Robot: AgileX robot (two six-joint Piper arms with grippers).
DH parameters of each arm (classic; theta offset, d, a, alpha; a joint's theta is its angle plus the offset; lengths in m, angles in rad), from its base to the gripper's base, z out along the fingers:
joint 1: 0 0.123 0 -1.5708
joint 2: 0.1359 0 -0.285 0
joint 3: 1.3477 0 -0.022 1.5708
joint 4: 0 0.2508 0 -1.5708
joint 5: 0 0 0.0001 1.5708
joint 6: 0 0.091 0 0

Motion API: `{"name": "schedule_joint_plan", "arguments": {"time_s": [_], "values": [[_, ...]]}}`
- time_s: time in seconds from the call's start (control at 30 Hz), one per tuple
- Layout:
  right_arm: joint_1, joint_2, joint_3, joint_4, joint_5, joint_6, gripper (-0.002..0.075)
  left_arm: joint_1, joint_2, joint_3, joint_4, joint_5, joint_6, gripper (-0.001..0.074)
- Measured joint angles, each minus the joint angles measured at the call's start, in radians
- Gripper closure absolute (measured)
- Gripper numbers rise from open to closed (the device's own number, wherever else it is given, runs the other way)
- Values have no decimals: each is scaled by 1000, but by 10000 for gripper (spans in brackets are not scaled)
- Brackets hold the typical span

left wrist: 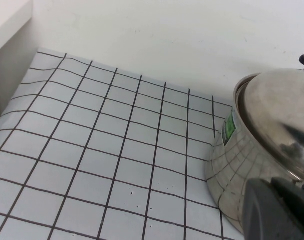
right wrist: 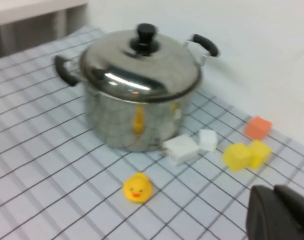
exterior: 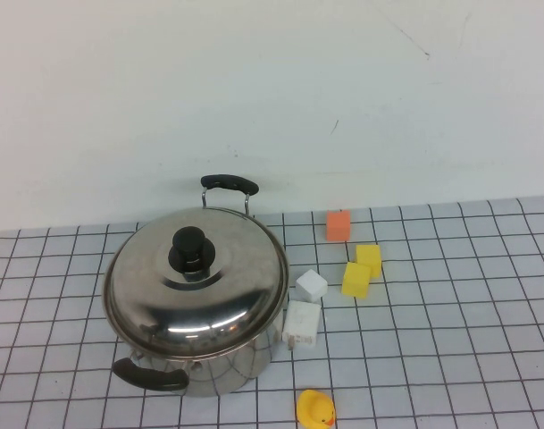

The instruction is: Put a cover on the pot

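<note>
Two grippers, neither seen in the high view. Left gripper (left wrist: 276,210): only a dark block at the edge of its wrist view, close beside the pot's wall; cannot tell how its jaws stand. Right gripper (right wrist: 279,212): likewise a dark corner of its wrist view, holding nothing visible, well apart from the pot; jaw state not readable either.

Pot (exterior: 227,362) stands on the gridded mat (exterior: 450,357), left of centre in the high view, one black handle toward the wall, the other toward the robot. Lid (exterior: 196,290) sits on the pot, knob (exterior: 192,248) up. It looks a little off-centre or tilted in the high view, though that may be only the camera angle; in the right wrist view it appears seated along the rim.

Judgement: task looks essentially done — pot covered, nothing gripping the lid. At most a check on the seating is left.

Beside the pot, to its right: two white blocks (exterior: 303,323), the larger touching or nearly touching the pot. Further right, two yellow blocks (exterior: 356,280), an orange block (exterior: 338,225). Duck (exterior: 314,409) near the front edge, partly cut off.

Hidden: pot interior, both arms, far rim under the lid.
</note>
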Motion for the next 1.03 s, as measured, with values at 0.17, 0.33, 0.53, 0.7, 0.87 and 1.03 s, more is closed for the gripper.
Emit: {"name": "schedule_joint_plan", "arguments": {"time_s": [0.17, 0.33, 0.53, 0.7, 0.87, 1.03], "values": [[-249, -93, 131, 36, -116, 0, 728, 0, 0, 0, 0, 0, 0, 738], [-564, -168, 189, 57, -144, 0, 728, 0, 0, 0, 0, 0, 0, 738], [-829, -190, 254, 112, -150, -14, 728, 0, 0, 0, 0, 0, 0, 738], [-860, -190, 323, 114, -160, -27, 728, 0, 0, 0, 0, 0, 0, 738], [-860, -190, 342, 116, -183, -39, 728, 0, 0, 0, 0, 0, 5, 738], [-860, -190, 340, 116, -166, 12, 728, 0, 0, 0, 0, 0, 5, 738]]}}
